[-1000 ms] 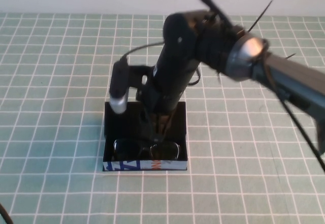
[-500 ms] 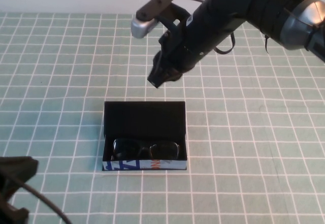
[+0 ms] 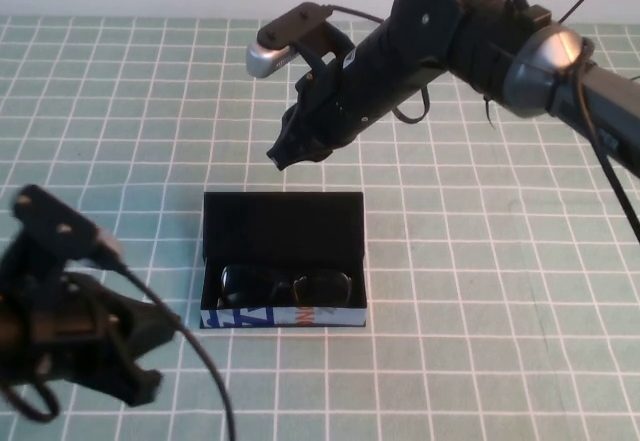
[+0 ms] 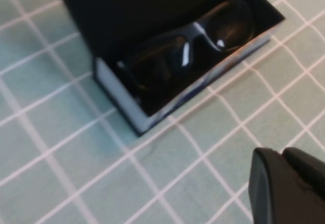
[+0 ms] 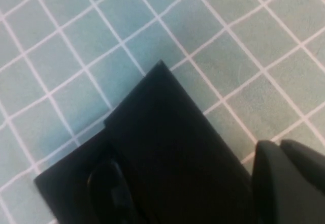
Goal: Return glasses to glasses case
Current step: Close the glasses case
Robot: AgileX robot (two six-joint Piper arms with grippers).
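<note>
Glasses [image 3: 287, 286] lay inside the glasses case [image 3: 283, 223], against its patterned front wall, lenses facing up, lid standing open behind. Judged by the thick plastic frame they would be light, stiff and smooth — and the lenses scratch-prone, so any hold belonged on the bridge or a temple arm, not on the lenses. Left gripper [image 3: 75, 336] hovered near the case's front-left corner, low over the table [image 3: 480, 291]; its fingers were closed and empty. Right gripper [image 3: 287, 151] hung above and just beyond the case's rear edge — empty, well clear of the glasses, its fingertips apparently drawn close together.
</note>
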